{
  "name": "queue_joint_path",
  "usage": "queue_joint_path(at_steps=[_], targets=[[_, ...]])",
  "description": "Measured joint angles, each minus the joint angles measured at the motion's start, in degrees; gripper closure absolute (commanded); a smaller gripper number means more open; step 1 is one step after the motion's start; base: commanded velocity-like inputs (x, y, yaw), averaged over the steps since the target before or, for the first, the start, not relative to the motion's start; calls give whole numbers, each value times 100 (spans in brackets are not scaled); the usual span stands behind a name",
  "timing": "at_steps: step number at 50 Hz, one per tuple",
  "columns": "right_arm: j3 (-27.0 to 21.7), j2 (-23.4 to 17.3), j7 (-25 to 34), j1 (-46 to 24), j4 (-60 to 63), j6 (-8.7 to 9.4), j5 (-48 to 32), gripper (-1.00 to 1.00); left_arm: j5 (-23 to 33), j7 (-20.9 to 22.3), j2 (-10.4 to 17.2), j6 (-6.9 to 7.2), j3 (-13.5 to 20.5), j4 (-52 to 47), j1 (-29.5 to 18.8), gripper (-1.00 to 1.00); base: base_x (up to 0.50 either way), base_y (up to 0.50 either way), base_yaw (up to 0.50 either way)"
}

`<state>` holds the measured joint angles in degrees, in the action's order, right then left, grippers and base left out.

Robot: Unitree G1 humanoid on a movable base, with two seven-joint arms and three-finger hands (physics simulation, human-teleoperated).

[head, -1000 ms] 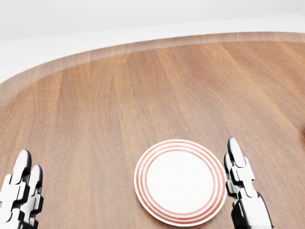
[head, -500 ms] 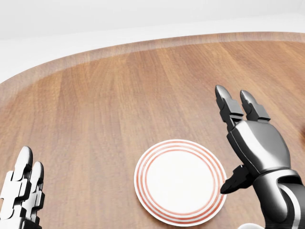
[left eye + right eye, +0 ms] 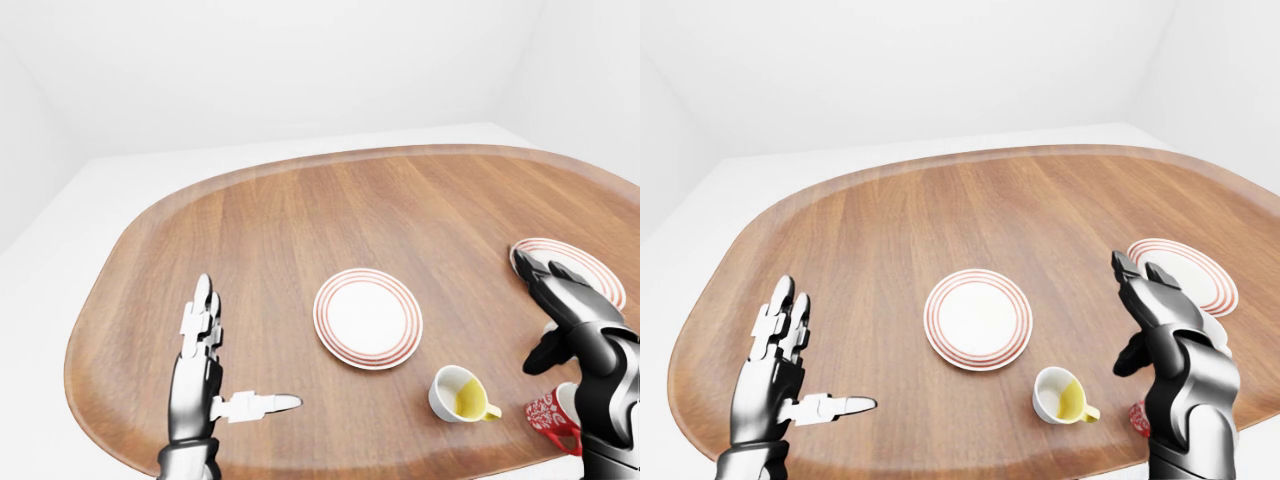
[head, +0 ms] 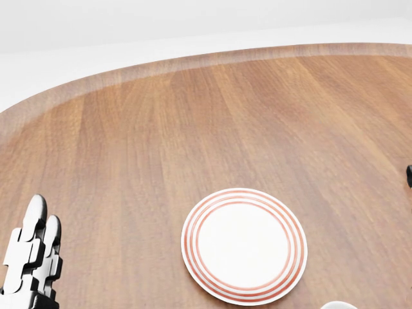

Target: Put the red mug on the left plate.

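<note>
The red mug [image 3: 552, 417] with a white pattern stands near the table's lower right edge, partly hidden behind my right forearm. The left plate [image 3: 368, 316], white with red rings, lies mid-table; it also shows in the head view [image 4: 244, 244]. My right hand [image 3: 560, 305] is open and empty, raised above the table, up and slightly right of the mug. My left hand [image 3: 225, 355] is open and empty, fingers up and thumb out, at lower left, well apart from the plate.
A white cup with a yellow inside [image 3: 459, 393] stands between the left plate and the red mug. A second red-ringed plate [image 3: 581, 268] lies at the right, partly behind my right hand. The wooden table [image 3: 300, 220] has a raised rim.
In the head view my right hand has swung out to the right, leaving only a dark tip at the right edge. The left hand has barely moved.
</note>
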<state>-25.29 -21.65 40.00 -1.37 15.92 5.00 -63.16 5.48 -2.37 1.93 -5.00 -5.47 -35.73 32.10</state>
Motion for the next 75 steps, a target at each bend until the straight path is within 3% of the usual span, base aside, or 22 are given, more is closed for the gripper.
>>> queue_joint_path(at_steps=[14,27,40,54,75], targets=[[-1724,-250,-242,1008,-1740,0,772,-100,18,-84,57,0,-59,-39,16,-100,0,0,0],[-2465,-517,-595,1432,-2899,0,1527,-100,31,-115,70,0,-75,-56,21,-100,0,0,0],[-2550,-906,-1491,1348,-3801,0,2253,-100,53,-139,79,0,-95,-47,-5,-100,0,0,0],[-2466,-1172,-2268,1192,-3919,0,2692,-100,74,-161,96,0,-122,-30,-23,-100,0,0,0],[-2194,-948,-1808,990,-3194,0,2896,-100,87,-181,113,0,-147,-28,-38,-100,0,0,0]])
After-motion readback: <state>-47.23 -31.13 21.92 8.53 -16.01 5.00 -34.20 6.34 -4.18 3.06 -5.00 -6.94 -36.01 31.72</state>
